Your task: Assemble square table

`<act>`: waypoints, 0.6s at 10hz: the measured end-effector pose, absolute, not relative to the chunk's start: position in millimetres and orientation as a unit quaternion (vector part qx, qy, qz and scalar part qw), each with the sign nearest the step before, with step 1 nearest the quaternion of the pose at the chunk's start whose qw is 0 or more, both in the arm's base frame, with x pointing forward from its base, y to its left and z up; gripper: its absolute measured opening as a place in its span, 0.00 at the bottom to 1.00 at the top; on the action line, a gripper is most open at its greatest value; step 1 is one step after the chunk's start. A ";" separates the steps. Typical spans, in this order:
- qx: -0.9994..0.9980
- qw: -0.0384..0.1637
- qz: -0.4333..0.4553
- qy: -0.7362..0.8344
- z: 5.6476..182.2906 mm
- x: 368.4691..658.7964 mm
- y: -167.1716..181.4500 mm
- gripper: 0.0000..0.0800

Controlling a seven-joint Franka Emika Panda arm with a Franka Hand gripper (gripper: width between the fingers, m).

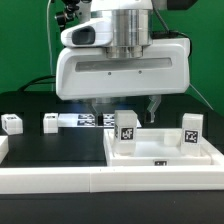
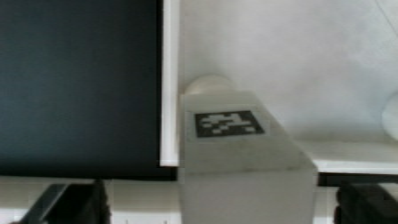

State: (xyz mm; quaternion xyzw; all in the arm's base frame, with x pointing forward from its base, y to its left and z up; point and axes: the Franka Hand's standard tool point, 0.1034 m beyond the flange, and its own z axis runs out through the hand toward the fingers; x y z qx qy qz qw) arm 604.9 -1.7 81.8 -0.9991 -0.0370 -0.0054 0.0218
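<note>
The square table's white top (image 1: 160,152) lies at the exterior view's right, its rim edge (image 2: 173,90) running against the black table. Two white legs stand upright on it, one near its left corner (image 1: 127,128) and one at the right (image 1: 190,128), both tagged. My gripper (image 1: 127,108) hangs open right over the left leg. In the wrist view that leg (image 2: 228,140) stands between my dark fingertips (image 2: 54,200), with a gap on each side. Nothing is gripped.
Two loose white legs (image 1: 12,123) (image 1: 50,122) lie on the black table at the exterior view's left, beside the marker board (image 1: 88,120). A long white border rail (image 1: 90,182) runs along the front. The arm's white body hides the back.
</note>
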 end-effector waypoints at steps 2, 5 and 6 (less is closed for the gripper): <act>-0.999 0.022 -0.005 -0.035 81.6 604.9 -2.0 0.66; -1.000 0.022 -0.005 -0.020 81.6 604.8 -2.2 0.36; -1.000 0.022 -0.005 -0.015 81.6 604.9 -2.1 0.36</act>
